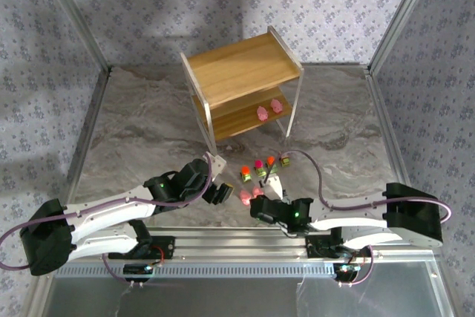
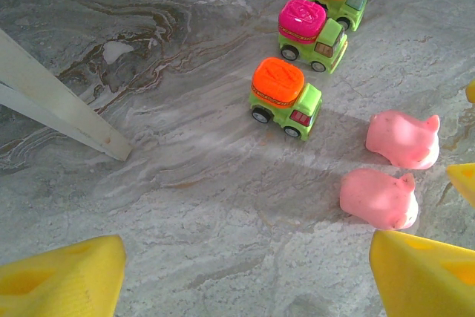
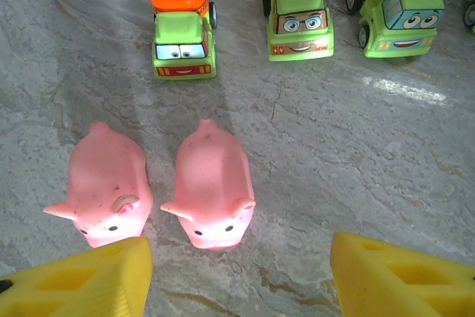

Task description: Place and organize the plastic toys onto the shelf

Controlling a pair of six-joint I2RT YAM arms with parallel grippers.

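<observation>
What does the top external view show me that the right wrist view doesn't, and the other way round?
Extra in top external: the shelf with two pink figures on its lower tier, and the left gripper beside the toys on the table.
Extra in right wrist: the trucks' cartoon faces, and the right gripper open, its yellow fingertips just short of the pink pair.
In both: the truck row on the table, with the pink pair side by side in front of it.
</observation>
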